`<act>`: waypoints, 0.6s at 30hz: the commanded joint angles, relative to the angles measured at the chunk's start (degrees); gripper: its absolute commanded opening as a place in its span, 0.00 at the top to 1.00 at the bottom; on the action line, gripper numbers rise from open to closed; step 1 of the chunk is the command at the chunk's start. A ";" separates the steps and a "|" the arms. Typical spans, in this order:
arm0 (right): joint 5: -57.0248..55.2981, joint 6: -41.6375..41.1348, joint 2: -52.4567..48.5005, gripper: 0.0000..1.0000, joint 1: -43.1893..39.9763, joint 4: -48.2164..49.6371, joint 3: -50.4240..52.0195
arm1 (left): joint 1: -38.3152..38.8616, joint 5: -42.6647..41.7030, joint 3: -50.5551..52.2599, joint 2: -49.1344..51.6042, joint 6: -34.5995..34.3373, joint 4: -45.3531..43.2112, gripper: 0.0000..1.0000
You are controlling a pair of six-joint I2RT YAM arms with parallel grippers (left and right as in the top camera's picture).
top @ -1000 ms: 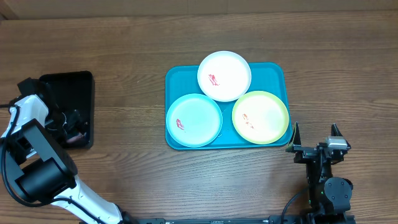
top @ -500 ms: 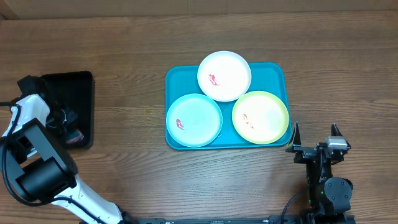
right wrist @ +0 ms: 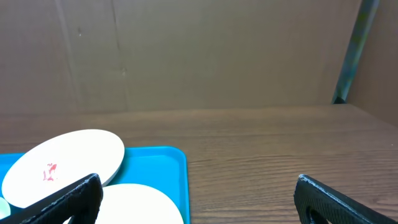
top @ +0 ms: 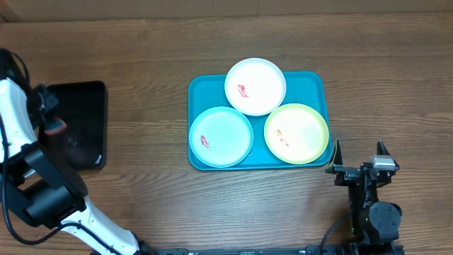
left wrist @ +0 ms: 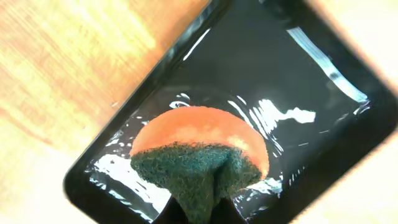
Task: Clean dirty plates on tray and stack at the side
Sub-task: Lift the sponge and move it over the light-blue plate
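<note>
Three plates lie on the turquoise tray [top: 311, 81]: a white plate [top: 255, 86] at the back, a pale aqua plate [top: 221, 137] front left and a yellow-green plate [top: 296, 133] front right, each with a small red smear. My left gripper [top: 53, 126] is far to the left, shut on an orange sponge [left wrist: 199, 155] with a dark green scrub face, raised above a black tray [left wrist: 298, 74]. Off the turquoise tray's front right corner, my right gripper [top: 359, 159] stands open and holds nothing; its wrist view shows the white plate [right wrist: 62, 165] and the tray's rim [right wrist: 180, 155].
The small black tray [top: 81, 124] sits on the wooden table at the left, wet and shiny inside. A brown cardboard wall [right wrist: 186, 56] closes off the far side of the table. Bare wood lies between the two trays.
My left gripper has shut on the sponge in the black tray and lifted it, shifting toward the tray's left edge. The right arm and the plates have not moved.
</note>
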State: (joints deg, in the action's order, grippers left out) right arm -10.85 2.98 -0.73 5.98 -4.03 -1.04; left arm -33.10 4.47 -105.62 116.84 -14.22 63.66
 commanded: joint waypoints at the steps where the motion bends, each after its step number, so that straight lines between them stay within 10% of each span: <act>1: -0.04 0.09 0.55 0.00 -0.37 0.33 0.59 | 0.31 -7.23 -1.29 0.09 -1.20 -0.66 0.96; 11: -0.02 0.07 0.55 0.00 -0.37 0.33 0.59 | 1.27 -6.86 16.79 0.17 2.80 -17.09 0.96; 18: -0.02 0.07 0.55 0.00 -0.37 0.33 0.59 | 0.87 -8.09 6.38 -2.36 5.22 -10.23 0.96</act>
State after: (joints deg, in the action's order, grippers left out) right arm -10.85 3.01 -0.73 5.98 -4.05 -1.04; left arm -32.23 -1.89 -92.12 118.06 -11.09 52.40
